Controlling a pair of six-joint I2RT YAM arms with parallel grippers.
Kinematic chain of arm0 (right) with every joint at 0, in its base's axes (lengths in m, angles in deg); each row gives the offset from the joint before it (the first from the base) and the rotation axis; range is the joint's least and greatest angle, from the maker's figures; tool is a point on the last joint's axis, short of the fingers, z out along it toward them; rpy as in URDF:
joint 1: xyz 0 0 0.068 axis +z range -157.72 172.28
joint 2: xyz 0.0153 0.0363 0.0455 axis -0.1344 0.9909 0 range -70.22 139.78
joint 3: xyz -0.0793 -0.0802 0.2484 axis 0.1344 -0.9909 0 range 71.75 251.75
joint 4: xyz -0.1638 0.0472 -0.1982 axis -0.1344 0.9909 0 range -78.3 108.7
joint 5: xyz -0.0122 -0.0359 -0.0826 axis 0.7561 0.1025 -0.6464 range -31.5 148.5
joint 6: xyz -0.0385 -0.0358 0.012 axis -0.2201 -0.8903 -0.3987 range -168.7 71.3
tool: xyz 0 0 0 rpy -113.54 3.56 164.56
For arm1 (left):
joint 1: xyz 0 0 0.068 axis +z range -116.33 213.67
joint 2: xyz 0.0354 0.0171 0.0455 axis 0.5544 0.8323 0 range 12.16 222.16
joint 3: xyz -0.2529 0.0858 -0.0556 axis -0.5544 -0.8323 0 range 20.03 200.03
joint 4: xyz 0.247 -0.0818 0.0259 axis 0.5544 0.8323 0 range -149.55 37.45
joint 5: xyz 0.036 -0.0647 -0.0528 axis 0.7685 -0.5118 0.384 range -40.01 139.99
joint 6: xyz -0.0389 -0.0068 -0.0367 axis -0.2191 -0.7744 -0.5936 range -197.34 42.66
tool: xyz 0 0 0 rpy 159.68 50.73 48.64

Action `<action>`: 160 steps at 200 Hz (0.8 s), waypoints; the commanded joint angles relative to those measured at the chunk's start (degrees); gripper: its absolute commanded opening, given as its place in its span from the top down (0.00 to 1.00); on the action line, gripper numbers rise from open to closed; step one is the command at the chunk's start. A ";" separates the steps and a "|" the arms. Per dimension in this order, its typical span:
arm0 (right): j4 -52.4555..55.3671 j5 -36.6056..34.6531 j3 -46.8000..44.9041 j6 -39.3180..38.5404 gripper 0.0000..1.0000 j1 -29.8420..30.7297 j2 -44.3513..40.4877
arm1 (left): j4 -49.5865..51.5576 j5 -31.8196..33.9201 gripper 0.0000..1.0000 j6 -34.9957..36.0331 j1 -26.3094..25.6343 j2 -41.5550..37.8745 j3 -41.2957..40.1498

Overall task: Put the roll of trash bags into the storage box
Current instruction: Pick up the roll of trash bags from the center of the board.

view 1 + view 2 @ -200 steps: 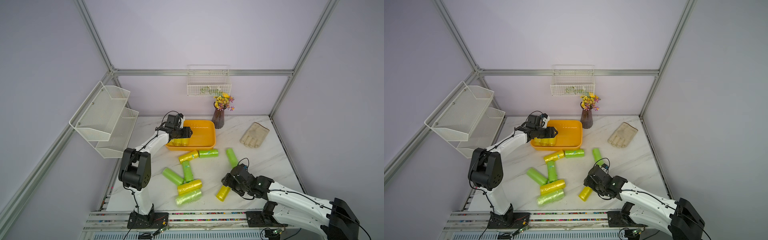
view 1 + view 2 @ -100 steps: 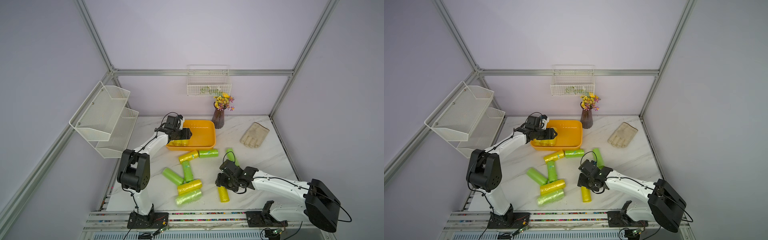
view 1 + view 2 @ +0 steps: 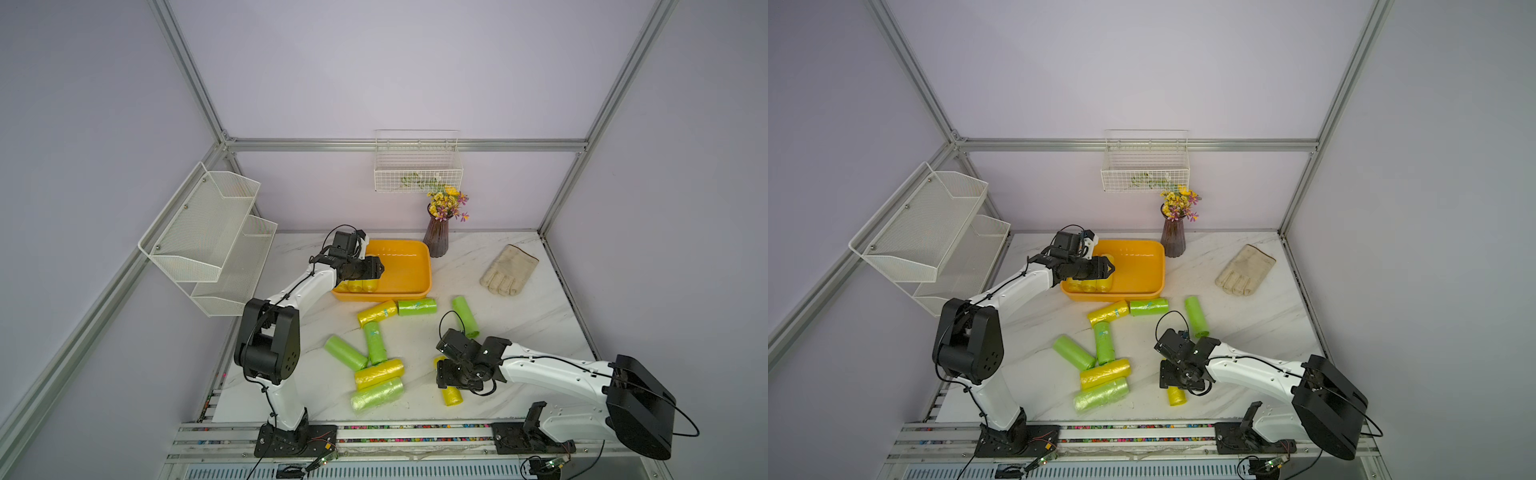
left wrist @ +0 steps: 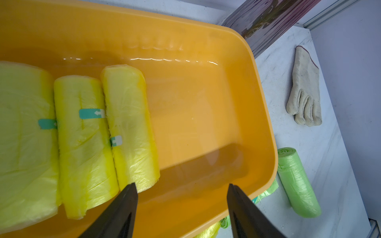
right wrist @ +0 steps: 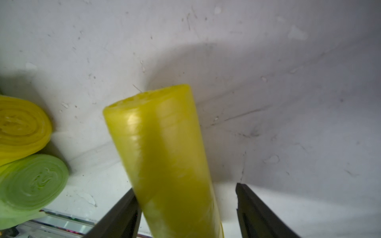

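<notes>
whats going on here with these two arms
Two robot arms are filling the orange box with trash bag rolls. The left hand hangs open over the box, where three yellow rolls lie side by side. The right hand is open around a yellow roll on the table. Seven more rolls lie loose there.

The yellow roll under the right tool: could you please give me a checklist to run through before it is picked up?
1. The yellow roll lies between the jaws of the right tool: ok, though nearer one finger.
2. Jaws stand wider than the roll: ok, a gap shows on one side.
3. Roll is free of the neighbouring rolls: ok, they lie apart from it.
4. Room in the storage box: ok, the three stored rolls take up one side only.
5. The left tool is out of the drop path: not ok, it hangs open and empty over the box.
</notes>
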 commanded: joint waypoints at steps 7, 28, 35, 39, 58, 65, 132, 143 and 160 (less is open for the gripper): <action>0.50 -1.19 3.11 -3.08 0.25 0.40 2.43 | -0.81 0.48 0.31 -0.73 0.90 -0.78 1.59; -0.12 -1.17 4.64 -4.99 0.29 0.39 4.91 | -0.64 0.68 0.30 -1.10 1.21 -0.89 2.23; -0.13 -1.22 5.04 -5.68 0.32 0.40 5.69 | -0.48 0.84 0.30 -1.24 1.41 -0.94 2.43; -0.05 -1.25 5.23 -5.95 0.32 0.40 6.09 | -0.42 0.82 0.31 -1.26 1.42 -0.92 2.54; 0.23 -1.33 5.60 -6.95 0.47 0.38 7.07 | 0.09 1.07 0.31 -1.54 1.84 -1.04 2.66; 0.29 -1.38 5.47 -7.10 0.50 0.39 6.91 | 0.20 1.20 0.30 -1.52 1.94 -1.21 2.59; 2.76 -7.32 8.87 -7.87 0.61 0.20 -1.15 | 0.74 3.22 0.30 -2.75 2.83 -4.14 -0.08; 2.64 -8.39 10.64 -9.46 0.60 -0.05 -2.01 | 0.72 3.52 0.30 -3.20 2.83 -4.75 -0.48; 1.64 -10.04 13.76 -12.87 0.60 -0.69 -2.49 | 0.57 3.88 0.30 -4.49 2.83 -6.10 -1.53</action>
